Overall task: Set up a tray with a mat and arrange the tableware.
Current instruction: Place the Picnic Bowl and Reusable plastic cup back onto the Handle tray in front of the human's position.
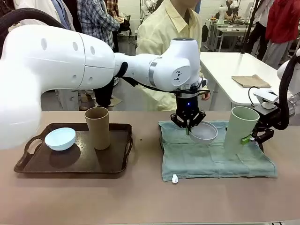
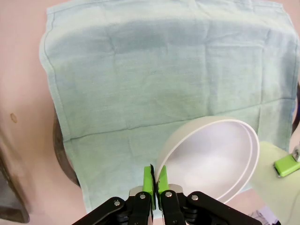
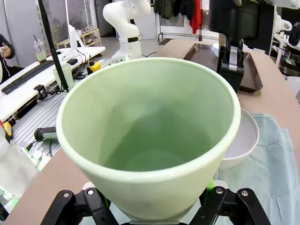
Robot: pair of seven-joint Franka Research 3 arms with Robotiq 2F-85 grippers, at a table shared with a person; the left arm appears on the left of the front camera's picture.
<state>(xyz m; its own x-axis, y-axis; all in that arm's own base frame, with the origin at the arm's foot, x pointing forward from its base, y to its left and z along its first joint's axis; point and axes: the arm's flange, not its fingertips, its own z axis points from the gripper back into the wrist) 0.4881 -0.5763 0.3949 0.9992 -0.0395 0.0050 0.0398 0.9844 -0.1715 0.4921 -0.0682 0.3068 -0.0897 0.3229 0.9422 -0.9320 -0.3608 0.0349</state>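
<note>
Above teal mat [image 1: 213, 161], tilted grey-white bowl [image 1: 205, 132], tall pale-green cup [image 1: 240, 127] beside

The mat [image 1: 215, 159] is creased woven cloth; the grey-white bowl [image 1: 205, 133] and pale green cup [image 1: 239, 131] look smooth and matt; the dark tray [image 1: 84, 158] left of the mat has a faint sheen.

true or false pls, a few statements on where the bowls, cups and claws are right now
1. The left claw pinches the white bowl by its rim. True.
2. The green cup stands on the tray. False: the right claw holds it, tilted, at the cloth.
3. The blue bowl and tan cup are on the tray. True.
4. The cloth lies in the tray with the blue bowl. False: it lies over a second tray beside that one.
</note>
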